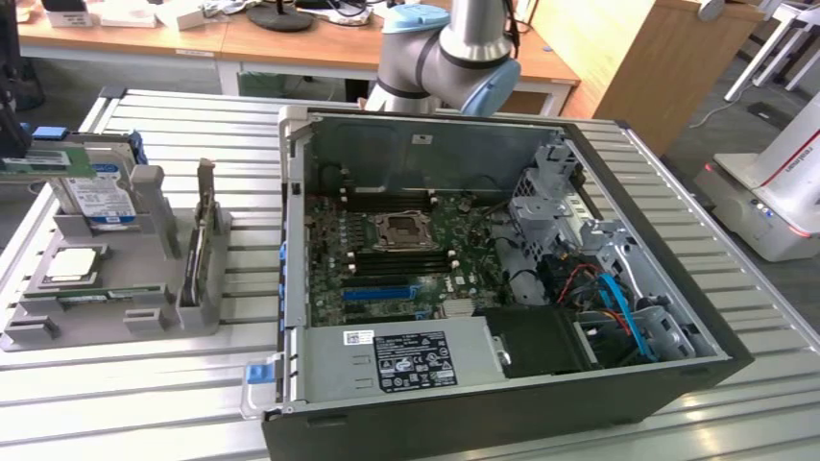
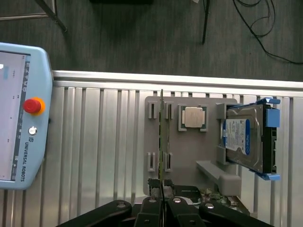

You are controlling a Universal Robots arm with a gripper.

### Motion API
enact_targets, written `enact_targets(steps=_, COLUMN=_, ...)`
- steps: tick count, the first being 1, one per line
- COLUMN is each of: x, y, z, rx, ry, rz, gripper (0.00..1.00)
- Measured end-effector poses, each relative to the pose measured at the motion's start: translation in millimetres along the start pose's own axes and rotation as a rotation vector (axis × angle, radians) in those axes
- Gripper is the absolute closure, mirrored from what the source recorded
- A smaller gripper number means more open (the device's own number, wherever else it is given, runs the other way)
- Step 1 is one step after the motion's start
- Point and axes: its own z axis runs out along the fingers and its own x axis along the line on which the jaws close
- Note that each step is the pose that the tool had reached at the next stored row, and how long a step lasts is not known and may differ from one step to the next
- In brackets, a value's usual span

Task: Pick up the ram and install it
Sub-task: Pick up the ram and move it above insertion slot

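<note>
The ram (image 1: 203, 229) is a thin green stick standing on its edge in a slot of the grey holder tray (image 1: 154, 293), at the exterior view's left. The wrist view sees it edge-on as a narrow line (image 2: 162, 132) across the tray (image 2: 189, 151). My gripper (image 2: 161, 187) hangs well above the tray, its dark fingertips together and in line with the stick's near end, with nothing held. The open computer case (image 1: 513, 288) lies beside the tray, its motherboard memory slots (image 1: 391, 254) exposed around the processor socket (image 1: 407, 229).
The tray also holds a blue-labelled hard drive (image 1: 103, 197) (image 2: 244, 139) and a square silver processor chip (image 1: 73, 264) (image 2: 193, 117). A teach pendant (image 2: 19, 113) lies on the slatted table. The arm's elbow (image 1: 448, 53) rises behind the case.
</note>
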Motion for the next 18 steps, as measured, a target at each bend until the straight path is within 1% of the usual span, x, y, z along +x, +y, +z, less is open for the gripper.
enact_targets(steps=3, x=0.1, y=-6.9, z=-0.2, rx=0.0001, ry=0.0000, rz=0.000, gripper=0.88)
enact_targets(steps=11, x=0.5, y=-31.6, z=-1.3, rx=0.0001, ry=0.0000, rz=0.000, gripper=0.88)
enact_targets(steps=18, x=0.8, y=-50.8, z=-2.1, rx=0.0001, ry=0.0000, rz=0.000, gripper=0.88)
